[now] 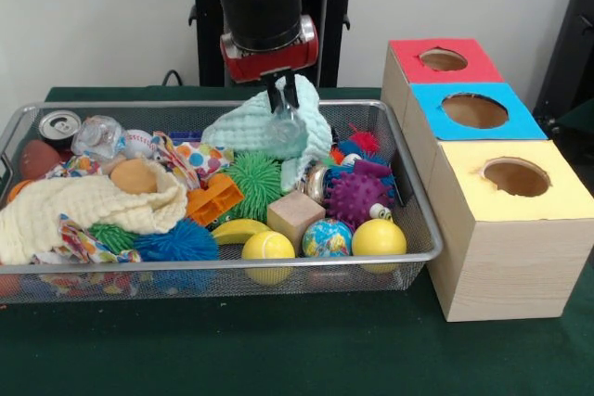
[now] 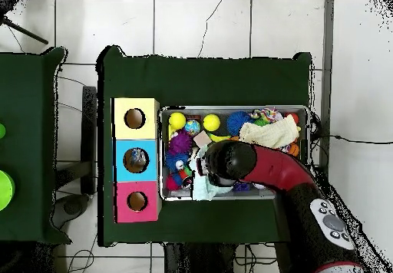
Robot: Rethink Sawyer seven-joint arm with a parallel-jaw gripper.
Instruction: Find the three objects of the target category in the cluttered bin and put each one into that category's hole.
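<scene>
The wire mesh bin is full of toys and cloths; it also shows in the overhead view. My gripper hangs over the bin's back middle and is shut on the top of a clear plastic bottle, which hangs in front of a mint cloth. A second clear bottle lies at the bin's back left, beside a silver can. In the overhead view my arm covers the gripper. Something pale shows inside the blue box's hole.
Three wooden boxes stand right of the bin, with red, blue and yellow holed tops. The bin holds a cream cloth, a purple spiky ball, a wooden cube and yellow balls.
</scene>
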